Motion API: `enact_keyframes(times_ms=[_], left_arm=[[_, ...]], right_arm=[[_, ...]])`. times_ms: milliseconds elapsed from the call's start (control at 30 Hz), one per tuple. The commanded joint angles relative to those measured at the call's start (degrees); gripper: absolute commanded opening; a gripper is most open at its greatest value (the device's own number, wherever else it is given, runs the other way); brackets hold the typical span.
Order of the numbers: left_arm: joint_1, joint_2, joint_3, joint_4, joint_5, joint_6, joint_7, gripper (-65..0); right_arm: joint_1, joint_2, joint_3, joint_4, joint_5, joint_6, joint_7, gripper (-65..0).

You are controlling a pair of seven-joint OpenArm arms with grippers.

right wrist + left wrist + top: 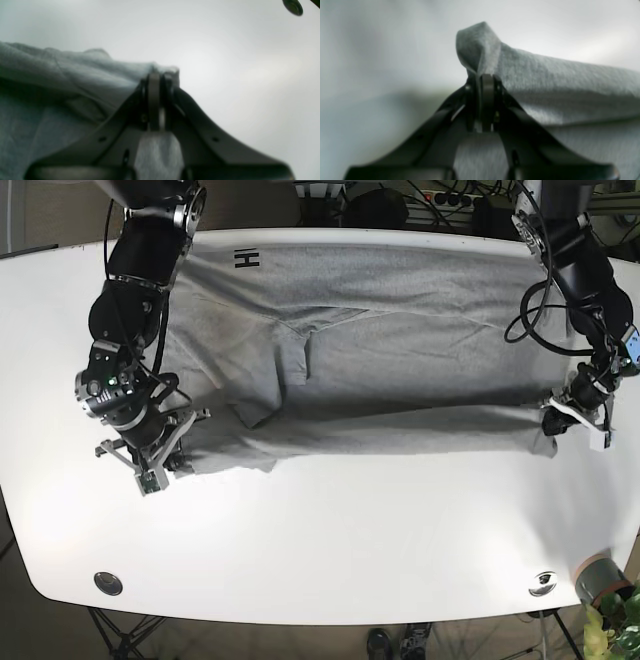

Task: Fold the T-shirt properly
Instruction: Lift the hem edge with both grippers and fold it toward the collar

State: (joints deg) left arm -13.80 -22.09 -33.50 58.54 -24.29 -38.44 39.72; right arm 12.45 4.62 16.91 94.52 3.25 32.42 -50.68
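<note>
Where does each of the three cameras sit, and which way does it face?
Left wrist: behind the left end effector, facing its pinched fold of T-shirt.
Right wrist: behind the right end effector, facing the shirt edge it grips.
Base: overhead, looking down on the white table, with both arms in view.
Shared: the grey T-shirt shows in all three views.

Right tool [160, 75] pinches grey T-shirt [75, 75] edge.

The T-shirt [380, 350] is matt grey knit cloth on a smooth, glossy white table [330, 550].
</note>
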Motion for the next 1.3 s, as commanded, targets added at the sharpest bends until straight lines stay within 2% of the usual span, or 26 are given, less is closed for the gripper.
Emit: enact_keyframes(times_ms=[0,100,300,367,567,767,867,967,1067,1167,1200,1267], left_arm=[[-0.5,-1.3,-1.4,1.3,-0.7,-1.2,1.4,-65.0],[1.3,-1.3,-2.2,4.7,-0.6,-1.6,3.1,-65.0],[8.0,-0.4,-2.2,17.3,-0.5,-1.6,3.2,-65.0],[9.3,1.2,-2.4,20.1,-0.2,-1.6,3.5,-65.0],[14.3,1.5,-2.5,28.5,-0.5,-1.6,3.6,-65.0],[17.5,1.6,-2.6,30.6,-0.6,-1.6,3.6,-65.0],[17.9,1.6,-2.6,30.2,-0.4,-1.6,3.5,-65.0],[18.7,1.6,-2.6,30.2,-0.5,-1.6,3.4,-65.0],[18.9,1.6,-2.6,30.2,-0.5,-1.6,3.4,-65.0],[18.9,1.6,-2.6,30.2,-0.4,-1.6,3.4,-65.0],[18.9,1.6,-2.6,30.2,-0.4,-1.6,3.4,-65.0],[18.9,1.6,-2.7,30.2,-0.3,-1.6,3.4,-65.0]], right_arm=[[-3.8,0.6,0.3,7.6,0.6,-0.20,0.8,-62.9],[-7.4,0.5,0.3,11.1,0.6,-0.20,0.8,-62.9],[-13.1,0.4,0.3,14.6,0.6,-0.20,0.8,-62.9],[-14.2,-0.7,0.5,15.4,0.6,0.06,0.8,-62.9],[-17.8,-2.9,4.0,17.3,0.6,0.41,0.8,-62.9],[-20.2,-3.0,4.0,17.3,0.6,0.41,0.9,-62.9],[-20.0,-3.1,4.0,17.2,0.6,0.41,0.9,-59.9],[-19.6,-4.4,3.8,17.3,0.6,0.32,0.8,-47.2],[-17.8,-5.6,4.0,17.2,0.6,0.23,0.5,-28.7],[-16.5,-5.8,3.8,16.3,0.6,0.23,-1.1,-14.3],[-16.1,-5.9,3.8,15.8,0.6,0.23,-1.5,-11.9],[-15.1,-5.9,3.9,14.3,0.6,0.23,-1.9,-11.4]])
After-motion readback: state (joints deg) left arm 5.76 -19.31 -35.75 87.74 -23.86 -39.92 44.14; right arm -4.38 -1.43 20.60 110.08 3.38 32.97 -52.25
